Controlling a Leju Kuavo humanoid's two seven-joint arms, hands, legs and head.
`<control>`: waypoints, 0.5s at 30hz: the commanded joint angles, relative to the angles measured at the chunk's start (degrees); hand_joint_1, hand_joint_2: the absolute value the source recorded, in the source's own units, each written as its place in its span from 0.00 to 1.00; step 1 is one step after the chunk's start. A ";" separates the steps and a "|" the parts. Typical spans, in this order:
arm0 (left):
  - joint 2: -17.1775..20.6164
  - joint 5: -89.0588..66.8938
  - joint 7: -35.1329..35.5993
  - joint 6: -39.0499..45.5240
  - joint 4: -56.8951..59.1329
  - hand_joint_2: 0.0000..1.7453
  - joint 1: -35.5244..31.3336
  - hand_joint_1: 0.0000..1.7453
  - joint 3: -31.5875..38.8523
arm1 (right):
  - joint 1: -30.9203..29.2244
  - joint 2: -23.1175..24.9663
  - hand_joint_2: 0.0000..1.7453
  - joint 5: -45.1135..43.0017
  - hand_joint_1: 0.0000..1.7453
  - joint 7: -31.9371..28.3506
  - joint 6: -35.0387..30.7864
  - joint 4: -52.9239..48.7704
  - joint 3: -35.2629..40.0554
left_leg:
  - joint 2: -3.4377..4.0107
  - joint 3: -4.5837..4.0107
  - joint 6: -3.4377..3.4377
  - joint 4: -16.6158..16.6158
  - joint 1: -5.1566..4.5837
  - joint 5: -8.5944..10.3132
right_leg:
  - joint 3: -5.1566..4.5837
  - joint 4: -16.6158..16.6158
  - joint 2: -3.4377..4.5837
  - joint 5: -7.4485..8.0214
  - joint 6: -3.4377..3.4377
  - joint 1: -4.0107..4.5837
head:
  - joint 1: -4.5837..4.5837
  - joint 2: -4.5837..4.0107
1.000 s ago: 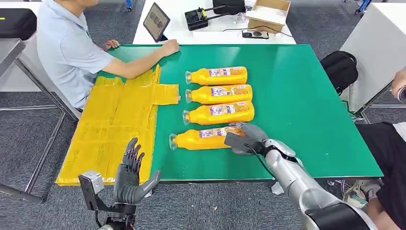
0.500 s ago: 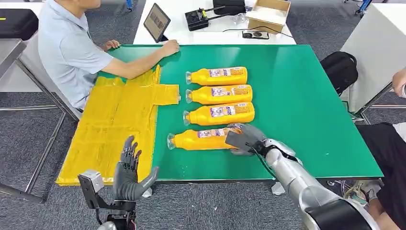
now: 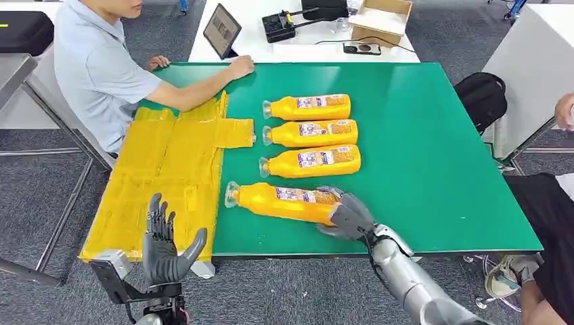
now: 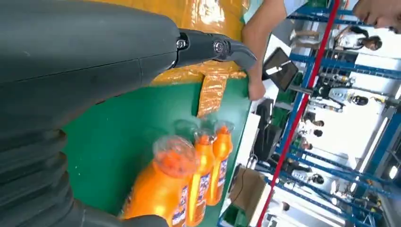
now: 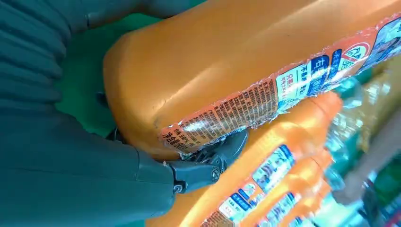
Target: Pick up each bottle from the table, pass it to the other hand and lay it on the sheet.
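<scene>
the right hand [image 3: 346, 218] grips the base end of the nearest bottle [image 3: 281, 200], its fingers [image 5: 208, 165] wrapped around the orange body; the right wrist view shows the bottle's bottom a little off the palm and the label uncovered. the bottle lies at a slant over the green bench [image 3: 433, 135], cap end pointing toward the yellow sheet [image 3: 162, 176], close to the sheet's edge; whether it is raised off the bench or touching it cannot be told. three more bottles [image 3: 308, 133] lie side by side in a row farther back on the bench, caps pointing toward the sheet, the nearest of them close beside the held one.

the left hand [image 3: 162, 244] is upright near the front corner of the sheet, palm turned forward across the bench, fingers spread and holding nothing.

a person [image 3: 95, 68] sits at the far left side of the bench with one forearm resting on the green surface beside the sheet. a tablet [image 3: 221, 30] stands on the white table behind the bench, near a cardboard box [image 3: 379, 19].
</scene>
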 commanded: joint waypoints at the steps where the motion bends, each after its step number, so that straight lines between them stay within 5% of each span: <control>1: -0.08 3.36 0.33 0.77 0.66 1.00 1.00 0.00 1.35 | 6.14 3.37 1.00 -2.91 1.00 -2.45 -3.43 -11.31 -7.34 | 0.03 0.18 0.08 -0.04 -0.03 -0.09 | 0.17 -0.03 -0.05 -0.09 -0.17 0.02 | 0.02 0.00; 15: 4.83 13.46 5.94 -16.93 5.88 1.00 1.37 0.00 -6.97 | 10.31 6.57 1.00 -5.75 1.00 -6.29 -3.67 -20.15 -6.56 | 0.02 -0.03 0.04 -0.07 -0.03 -0.02 | -0.08 -0.04 -0.04 -0.04 -0.10 -0.01 | 0.00 0.00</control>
